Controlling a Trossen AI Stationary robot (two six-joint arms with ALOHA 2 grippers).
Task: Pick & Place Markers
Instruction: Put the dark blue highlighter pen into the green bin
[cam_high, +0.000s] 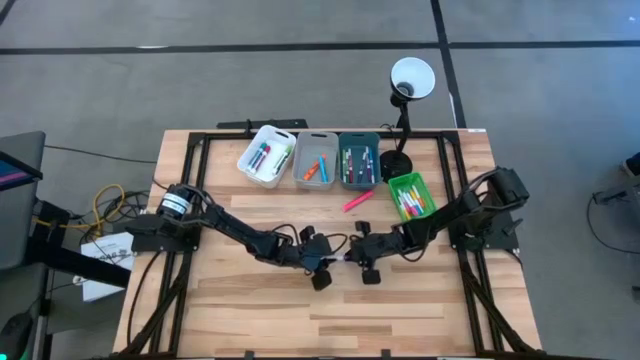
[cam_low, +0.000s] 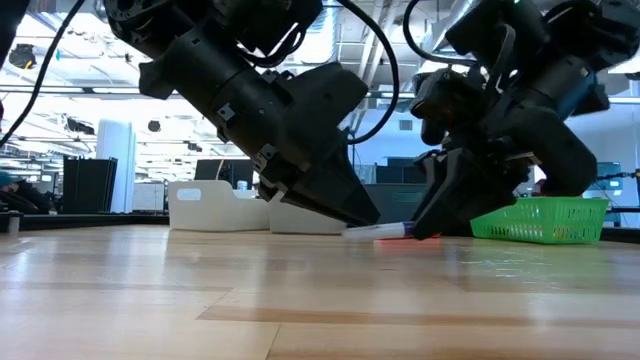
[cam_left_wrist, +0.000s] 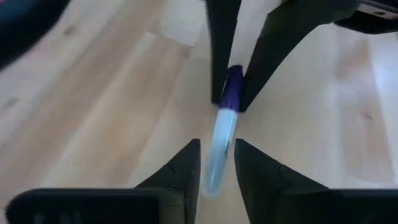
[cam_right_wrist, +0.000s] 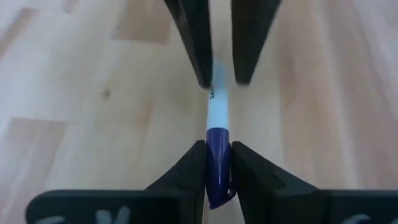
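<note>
Right wrist view alone shows the right gripper (cam_right_wrist: 217, 163) clamped on 1 marker's (cam_right_wrist: 217, 134) purple cap; left gripper (cam_right_wrist: 219, 68) apart around its white end.

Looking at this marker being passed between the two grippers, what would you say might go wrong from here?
The left gripper is loose around the white barrel while the right gripper pinches only the blue-capped end of the marker; it might tilt or drop onto the table. The fingertips nearly meet and might collide.
</note>
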